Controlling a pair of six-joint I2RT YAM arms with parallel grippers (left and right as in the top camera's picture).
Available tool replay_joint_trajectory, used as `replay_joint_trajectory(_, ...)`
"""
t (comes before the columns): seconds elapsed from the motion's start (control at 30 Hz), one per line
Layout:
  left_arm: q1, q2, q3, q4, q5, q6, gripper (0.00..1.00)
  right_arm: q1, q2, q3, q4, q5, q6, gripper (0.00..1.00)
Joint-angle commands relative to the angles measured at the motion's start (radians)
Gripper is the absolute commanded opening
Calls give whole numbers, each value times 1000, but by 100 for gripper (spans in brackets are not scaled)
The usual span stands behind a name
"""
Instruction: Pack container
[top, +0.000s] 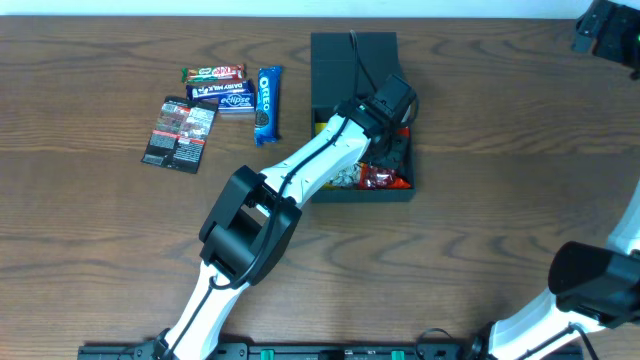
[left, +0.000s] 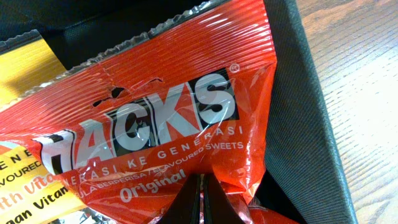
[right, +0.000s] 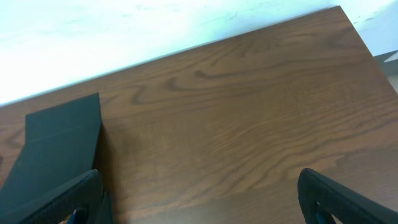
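The container (top: 352, 52) is a dark square box with its flap lid open at the back, standing mid-table. My left gripper (top: 397, 148) reaches into its right side. In the left wrist view the fingers (left: 202, 200) are shut on the bottom edge of a red Hacks sweets packet (left: 155, 93), which lies against the container's right wall (left: 298, 124). My right gripper (top: 605, 30) is open and empty, held high at the far right. Its wrist view shows the spread fingers (right: 199, 186) over bare table, with the container's lid (right: 59, 134) at the left.
A yellow packet (left: 25, 68) lies in the box beside the red one. Left of the box lie a blue Oreo pack (top: 266, 103), a blue Eclipse pack (top: 222, 98), a green-and-red bar (top: 213, 73) and a black-and-red packet (top: 180, 133).
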Motion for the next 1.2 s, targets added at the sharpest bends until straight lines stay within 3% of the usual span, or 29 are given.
replay_joint_trajectory(0.0,-9,55,-5,-4,29,19,5,-9,-11,-5,-1,-1,10,99)
replay_joint_trajectory(0.57,-7,101,18,-8,13,19,6,-9,-11,-5,-4,-1,10,99)
replay_joint_trajectory(0.83,-5,0,164,-43,-191,26,6,-9,-11,-5,-4,-1,10,99)
replay_joint_trajectory(1.17,-3,64,158,12,-125,10,6,-9,-11,-5,0,-1,10,99)
